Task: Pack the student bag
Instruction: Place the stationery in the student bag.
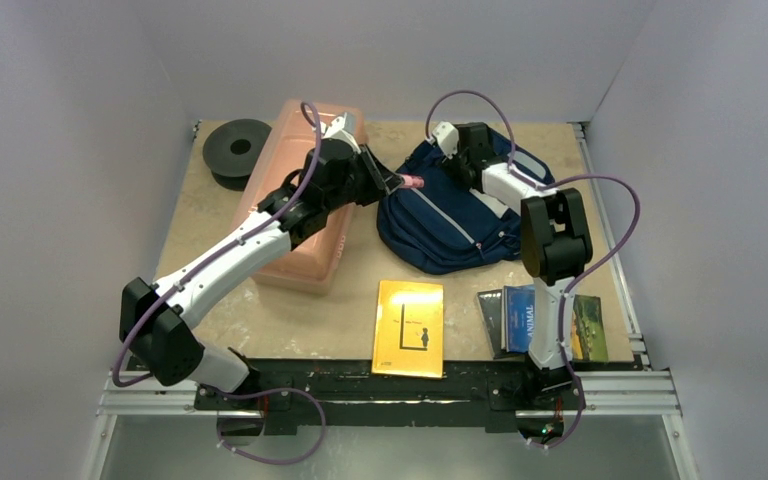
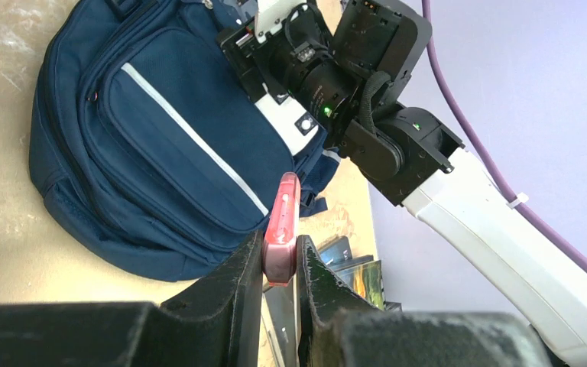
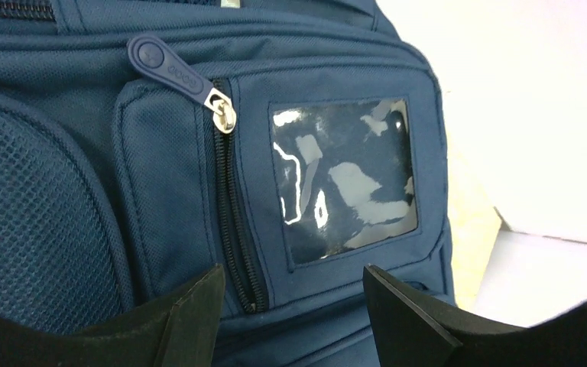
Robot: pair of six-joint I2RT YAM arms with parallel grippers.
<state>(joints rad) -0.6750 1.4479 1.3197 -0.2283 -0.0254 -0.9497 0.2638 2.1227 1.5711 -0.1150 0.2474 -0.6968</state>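
Packing looks barely begun: the navy backpack (image 1: 450, 215) lies far back on the bench (image 1: 260, 315), yellow book (image 1: 408, 328) outside, left end effector (image 2: 279, 256) pinching a slim pink item (image 2: 283, 222), right end effector (image 3: 290, 306) wide at its zipped pocket (image 3: 222, 206).

student bag (image 1: 440, 222) | navy, light grey stripes | lying flat, front up | far centre-right

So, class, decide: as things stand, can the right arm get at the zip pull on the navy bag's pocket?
Probably yes. The right gripper stands open close to the student bag, the zip pull just ahead of it, with nothing between.
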